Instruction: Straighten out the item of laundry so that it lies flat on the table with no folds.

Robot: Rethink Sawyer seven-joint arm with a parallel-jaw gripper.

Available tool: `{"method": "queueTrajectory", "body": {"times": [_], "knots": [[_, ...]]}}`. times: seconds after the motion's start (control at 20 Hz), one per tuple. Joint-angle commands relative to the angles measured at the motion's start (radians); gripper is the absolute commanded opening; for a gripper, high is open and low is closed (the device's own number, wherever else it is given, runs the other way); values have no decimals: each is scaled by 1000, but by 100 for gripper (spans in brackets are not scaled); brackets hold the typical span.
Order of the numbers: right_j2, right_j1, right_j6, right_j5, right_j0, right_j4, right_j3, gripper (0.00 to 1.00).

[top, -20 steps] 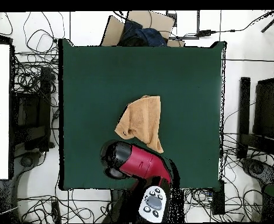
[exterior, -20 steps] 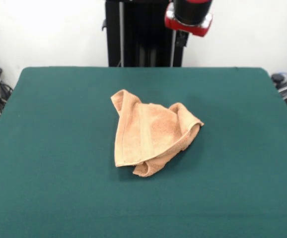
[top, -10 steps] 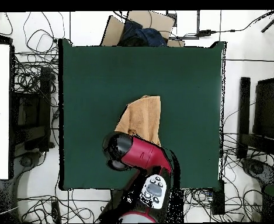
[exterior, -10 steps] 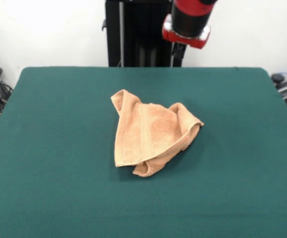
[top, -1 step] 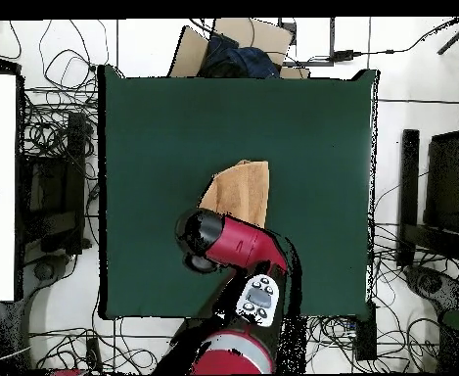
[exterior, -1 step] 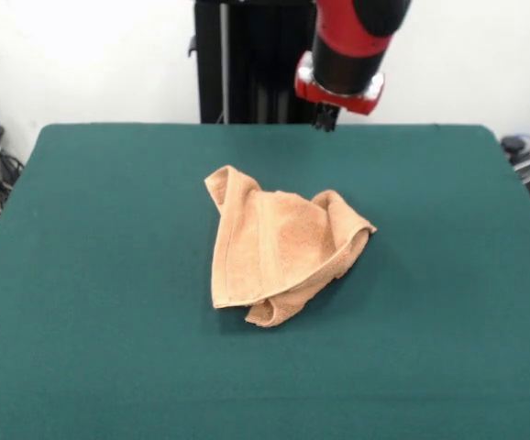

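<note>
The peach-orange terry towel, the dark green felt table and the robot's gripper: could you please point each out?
Peach-orange terry towel [exterior, -1 step: 279, 247]: front view, its upper folded layer.
Dark green felt table [exterior, -1 step: 100, 211]: front view, bare cloth beside the towel.
Gripper [exterior, -1 step: 325, 119]: front view, dark tips below the red wrist.

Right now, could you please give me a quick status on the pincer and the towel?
Pincer up above the table's far side, holding nothing, open or shut unclear. Towel crumpled mid-table, folded over itself, untouched. Nothing else on the felt.

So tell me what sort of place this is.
Likely a robotics lab: a red robot arm over a green felt table holding one crumpled orange towel, with tangled cables across the floor.
</note>
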Motion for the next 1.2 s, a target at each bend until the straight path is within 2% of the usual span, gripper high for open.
{"method": "queueTrajectory", "body": {"times": [0.05,0.25,0.65,1.0,1.2], "knots": [[117,58,150,41,-26,11,-107,0],[117,74,155,55,-28,12,-132,0],[125,64,158,16,-28,22,-99,0],[61,88,204,133,32,-19,-183,0],[64,83,208,139,35,-8,-177,0]]}}
